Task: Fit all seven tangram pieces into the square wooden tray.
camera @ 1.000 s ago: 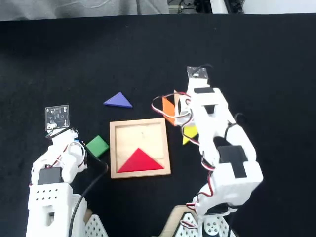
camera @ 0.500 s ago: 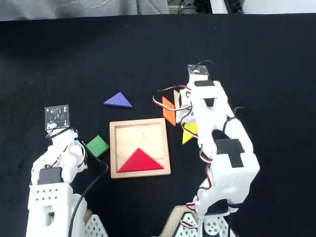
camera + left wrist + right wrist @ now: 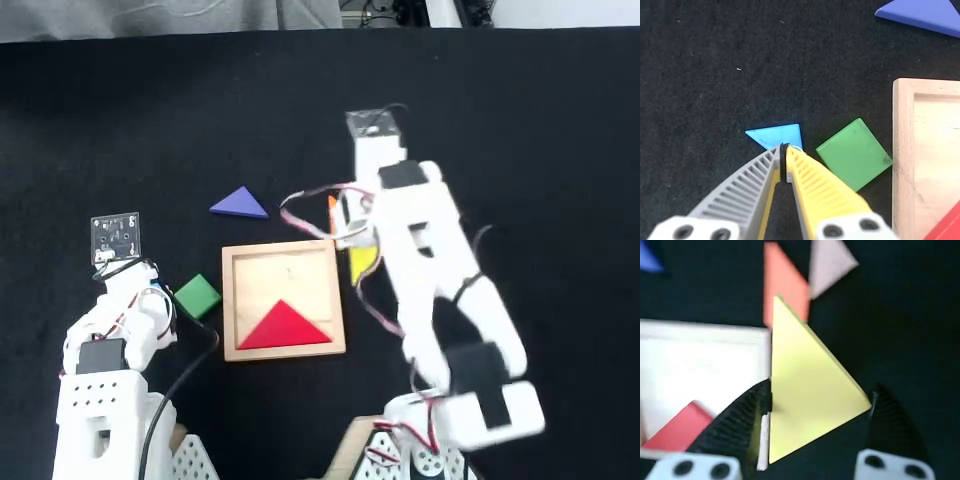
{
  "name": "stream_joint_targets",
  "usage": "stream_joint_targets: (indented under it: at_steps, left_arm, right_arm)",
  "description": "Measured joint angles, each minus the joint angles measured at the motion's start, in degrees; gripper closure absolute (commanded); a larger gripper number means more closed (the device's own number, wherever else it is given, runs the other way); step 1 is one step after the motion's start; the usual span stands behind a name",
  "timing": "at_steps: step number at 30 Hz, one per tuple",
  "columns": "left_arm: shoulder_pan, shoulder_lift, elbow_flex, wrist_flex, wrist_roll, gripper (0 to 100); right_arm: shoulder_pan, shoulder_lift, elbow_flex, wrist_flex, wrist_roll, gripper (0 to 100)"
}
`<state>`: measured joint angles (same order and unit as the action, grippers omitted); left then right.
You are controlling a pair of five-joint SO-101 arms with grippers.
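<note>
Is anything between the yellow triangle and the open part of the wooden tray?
Nothing visible. The yellow triangle, held in the right hand, is just outside the rim of the tray. The red triangle fills only the part nearest the arms.

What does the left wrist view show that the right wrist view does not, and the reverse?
Left wrist view, not the right: the light blue triangle, the green square and the shut left fingers. Right wrist view, not the left: the yellow triangle gripped between the right fingers, the orange piece and a pale triangle. Both: the wooden tray, the red triangle and the dark blue triangle.
</note>
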<state>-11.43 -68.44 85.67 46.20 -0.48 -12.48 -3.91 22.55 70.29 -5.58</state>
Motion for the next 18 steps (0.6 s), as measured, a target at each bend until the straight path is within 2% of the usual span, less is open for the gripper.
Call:
stream_joint_targets:
  at_steps: [5, 12, 15, 18]
  left_arm:
    - [0.00, 0.00, 0.00, 0.00, 0.00, 97]
    - [0.00, 0.00, 0.00, 0.00, 0.00, 97]
    - [0.00, 0.00, 0.00, 0.00, 0.00, 97]
    - [0.00, 0.00, 0.00, 0.00, 0.00, 97]
  right_arm:
    - [-8.35, -4.75, 1.67, 0.00, -0.97, 77.2]
    - [-22.95, -2.81, 1.67, -3.16, -15.38, 77.6]
    - [-30.33, -0.09, 1.67, -5.89, -16.97, 77.6]
    - [-34.11, 1.58, 1.67, -6.77, -19.08, 77.4]
